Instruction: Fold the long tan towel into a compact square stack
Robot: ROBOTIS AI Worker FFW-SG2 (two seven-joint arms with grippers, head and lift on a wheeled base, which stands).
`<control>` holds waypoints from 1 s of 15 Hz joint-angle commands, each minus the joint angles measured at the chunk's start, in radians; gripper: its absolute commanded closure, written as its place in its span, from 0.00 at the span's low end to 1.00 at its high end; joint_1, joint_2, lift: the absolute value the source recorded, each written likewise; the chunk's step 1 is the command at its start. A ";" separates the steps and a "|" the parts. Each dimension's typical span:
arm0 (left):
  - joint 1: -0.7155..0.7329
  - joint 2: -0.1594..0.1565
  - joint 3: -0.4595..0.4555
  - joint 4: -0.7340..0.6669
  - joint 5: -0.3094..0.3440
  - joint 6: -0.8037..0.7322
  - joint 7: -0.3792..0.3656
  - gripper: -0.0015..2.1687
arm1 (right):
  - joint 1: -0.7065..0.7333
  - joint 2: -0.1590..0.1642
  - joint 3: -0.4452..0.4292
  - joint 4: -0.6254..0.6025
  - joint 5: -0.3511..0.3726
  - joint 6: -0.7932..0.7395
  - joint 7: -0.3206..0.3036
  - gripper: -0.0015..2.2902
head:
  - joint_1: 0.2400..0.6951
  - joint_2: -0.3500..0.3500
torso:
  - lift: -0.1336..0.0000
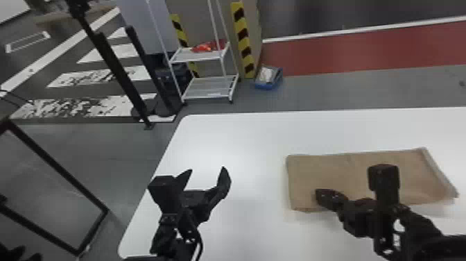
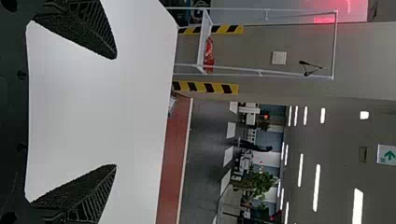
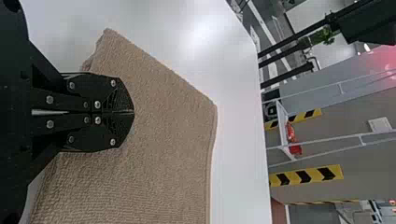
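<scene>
The tan terrycloth towel (image 1: 346, 166) lies flat as a long rectangle on my white, round-cornered table (image 1: 242, 139), one long side running roughly along the far edge. It sits well apart from the left edge, and one short end faces that way.

I have my black right gripper (image 1: 318, 195) over the towel's near-left corner area, its two fingers brought together; I cannot tell whether their tips touch the cloth. My black left gripper (image 1: 207, 170) is between the table's left edge and the towel, apart from the cloth, its fingers spread wide with nothing between them.

Beyond the table's far-left corner stands a white two-tier rack (image 1: 208, 81) with something red (image 1: 208, 46) on its upper shelf. Beside it, on the floor, is a blue tray (image 1: 268, 85).
</scene>
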 commanded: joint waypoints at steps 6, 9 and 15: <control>-0.012 0.000 -0.122 0.012 -0.055 -0.068 0.034 0.08 | 0.008 0.001 -0.228 -0.145 -0.027 0.044 0.026 0.00 | 1.00 0.93 | 0.58; -0.051 0.000 -0.185 0.078 -0.077 -0.123 0.031 0.14 | -0.058 -0.026 -0.374 -0.133 -0.020 0.105 0.069 0.04 | 1.00 0.76 | 0.58; -0.163 0.002 -0.345 0.176 -0.084 0.061 -0.011 0.85 | -0.196 -0.158 -0.527 0.062 -0.009 0.197 0.215 0.04 | 1.00 0.41 | 0.58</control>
